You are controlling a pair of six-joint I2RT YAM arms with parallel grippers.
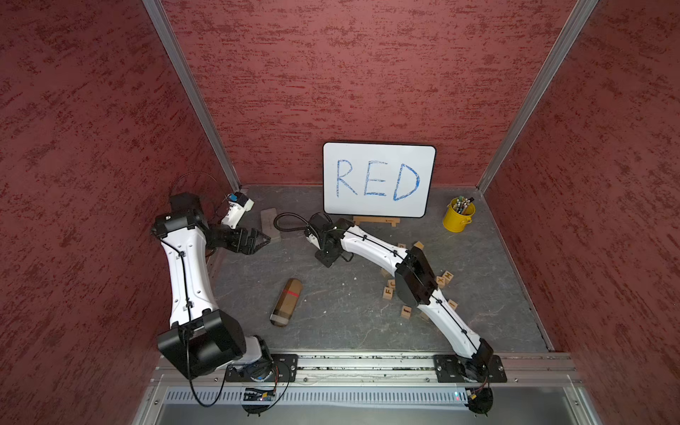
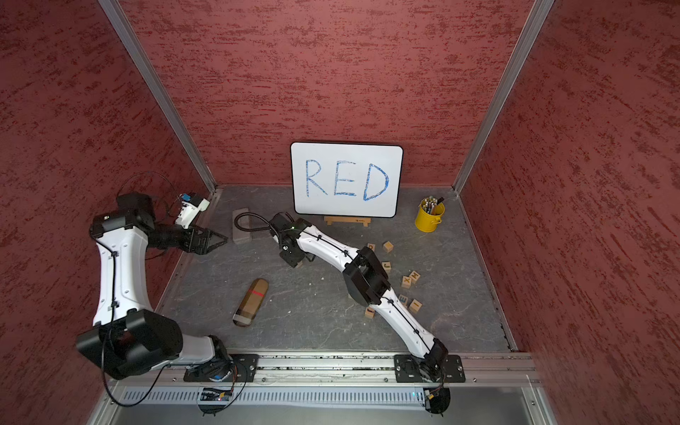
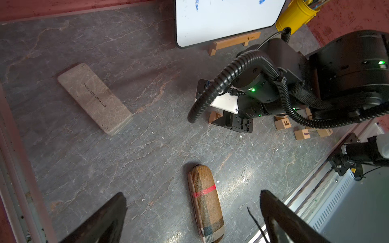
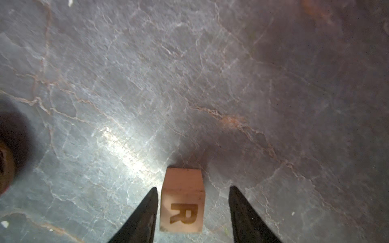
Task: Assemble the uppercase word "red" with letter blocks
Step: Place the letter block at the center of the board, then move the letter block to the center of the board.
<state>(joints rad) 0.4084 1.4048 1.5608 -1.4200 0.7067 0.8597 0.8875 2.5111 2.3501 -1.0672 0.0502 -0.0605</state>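
Right end effector (image 4: 193, 187) parted | R block (image 4: 182, 202) between, letter up

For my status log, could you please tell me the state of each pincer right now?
Left pincer: open, holding nothing.
Right pincer: open, straddling the R block, not gripping it.
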